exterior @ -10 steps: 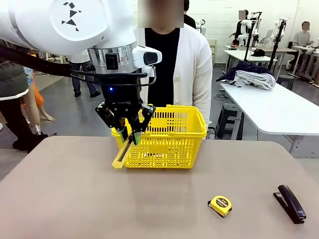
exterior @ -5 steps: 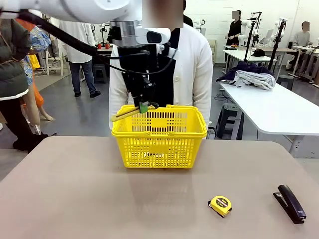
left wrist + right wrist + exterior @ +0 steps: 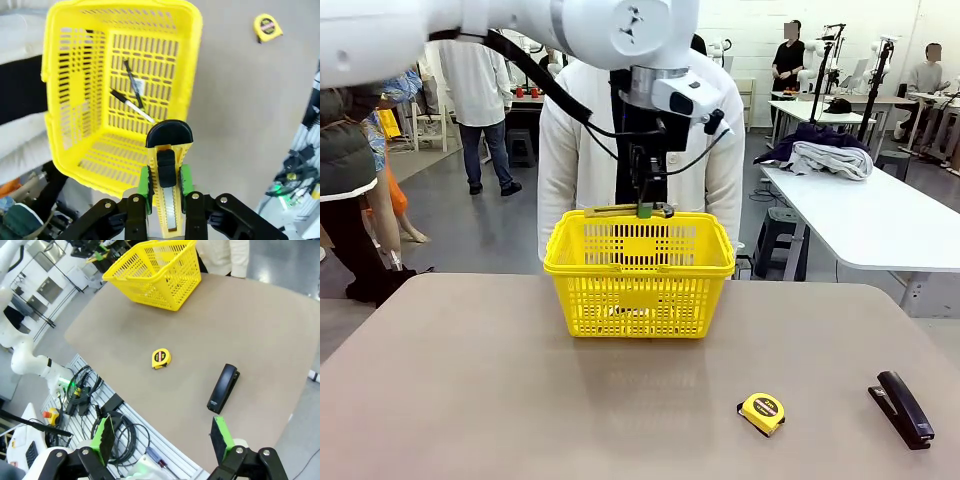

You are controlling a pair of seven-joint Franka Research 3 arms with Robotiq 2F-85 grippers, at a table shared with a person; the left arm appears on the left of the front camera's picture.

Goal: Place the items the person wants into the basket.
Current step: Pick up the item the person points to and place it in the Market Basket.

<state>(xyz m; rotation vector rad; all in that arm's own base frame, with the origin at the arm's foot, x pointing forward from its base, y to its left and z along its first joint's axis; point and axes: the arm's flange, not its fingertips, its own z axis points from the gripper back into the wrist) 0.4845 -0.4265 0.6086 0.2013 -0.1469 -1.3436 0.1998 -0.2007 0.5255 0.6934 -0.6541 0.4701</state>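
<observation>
tape measure [image 3: 761, 412], black stapler [image 3: 905, 408], table [image 3: 470, 400]

Green-padded fingers [image 3: 145, 183] clamp the yellow utility knife [image 3: 167, 175] above the basket [image 3: 120, 90]; pen [image 3: 133, 84] and marker [image 3: 131, 106] inside.

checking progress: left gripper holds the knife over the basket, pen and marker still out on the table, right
Not quite. The left gripper does hold the knife over the basket, but the pen and marker already lie on the basket's floor, not on the table. The left wrist view shows this.
</observation>
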